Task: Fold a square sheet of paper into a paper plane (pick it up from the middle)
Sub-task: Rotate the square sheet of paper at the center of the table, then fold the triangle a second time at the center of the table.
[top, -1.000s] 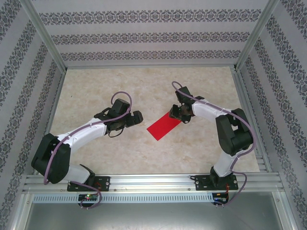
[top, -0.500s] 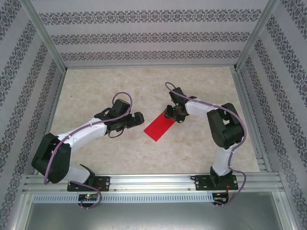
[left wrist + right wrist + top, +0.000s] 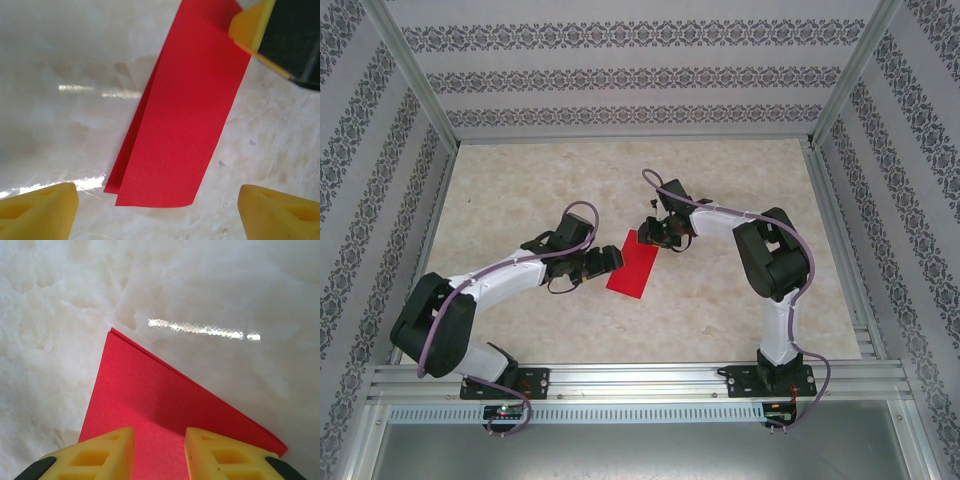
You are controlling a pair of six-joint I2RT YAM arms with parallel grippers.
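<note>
The square sheet of paper [image 3: 633, 265] is bright red and folded in half into a long rectangle, lying flat on the marble table. In the left wrist view the paper [image 3: 185, 110] shows two layers slightly offset along its left edge. My right gripper [image 3: 656, 232] is over its far end, its yellow fingertips [image 3: 95, 455] set a little apart and resting on the red paper [image 3: 150, 390], which shows flat in the gap. My left gripper [image 3: 611, 262] is beside the paper's left side, jaws wide open [image 3: 160, 215], nothing between them. No paper plane shape shows.
The marble tabletop [image 3: 520, 180] is bare around the paper. Aluminium frame posts and patterned walls [image 3: 620, 75] enclose the back and sides. The metal rail [image 3: 640, 380] carrying both arm bases runs along the near edge.
My right gripper has slid left and taken the folded paper with it, turning the paper more upright toward the left gripper. The left arm has shifted slightly to the right.
</note>
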